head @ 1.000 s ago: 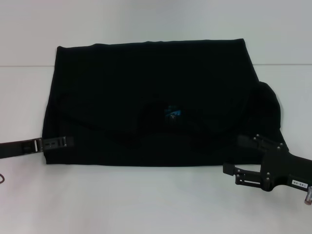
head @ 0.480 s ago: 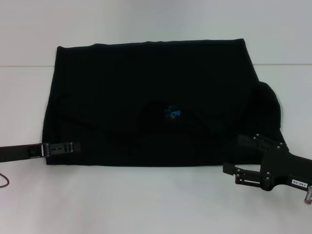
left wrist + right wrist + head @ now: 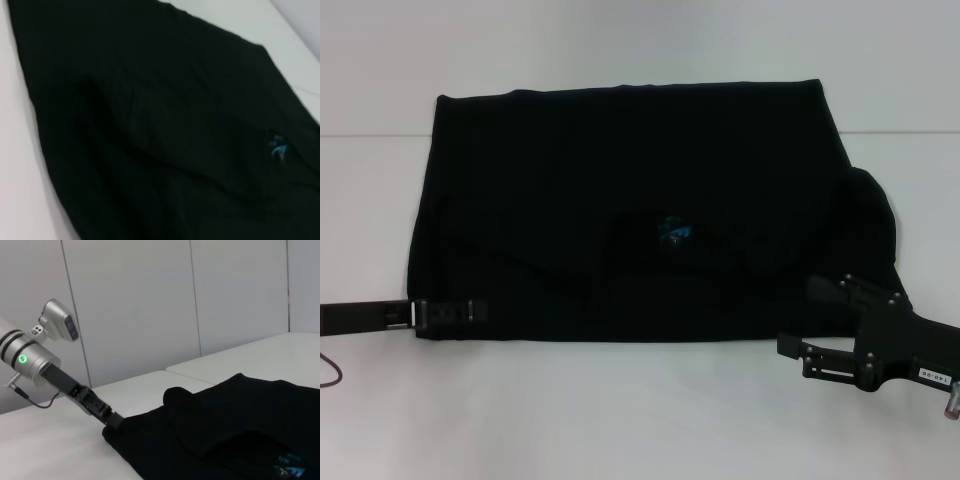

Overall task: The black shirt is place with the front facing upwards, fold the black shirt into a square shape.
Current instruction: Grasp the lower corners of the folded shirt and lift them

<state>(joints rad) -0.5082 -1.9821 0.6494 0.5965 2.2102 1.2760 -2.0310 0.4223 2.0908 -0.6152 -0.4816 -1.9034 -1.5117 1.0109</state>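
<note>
The black shirt (image 3: 620,190) lies flat on the white table, folded into a wide rectangle, with a small blue neck tag (image 3: 673,232) near its middle. A rounded sleeve bulges out at its right side. My left gripper (image 3: 450,311) rests low on the shirt's near left corner, reaching in from the left. From the right wrist view the left gripper (image 3: 111,419) touches the edge of the shirt (image 3: 240,430). Dark folded cloth of the shirt (image 3: 150,125) and the tag (image 3: 277,147) fill the left wrist view. My right gripper (image 3: 812,320) stands open at the near right corner, its upper finger over the hem.
The white table (image 3: 620,420) spreads bare in front of the shirt and to both sides. A table seam (image 3: 370,135) runs across behind the shirt's far part. Grey wall panels (image 3: 150,305) stand beyond the table.
My left gripper has slid along the shirt's left side toward the near corner. The shirt's outline and the right arm look unchanged.
</note>
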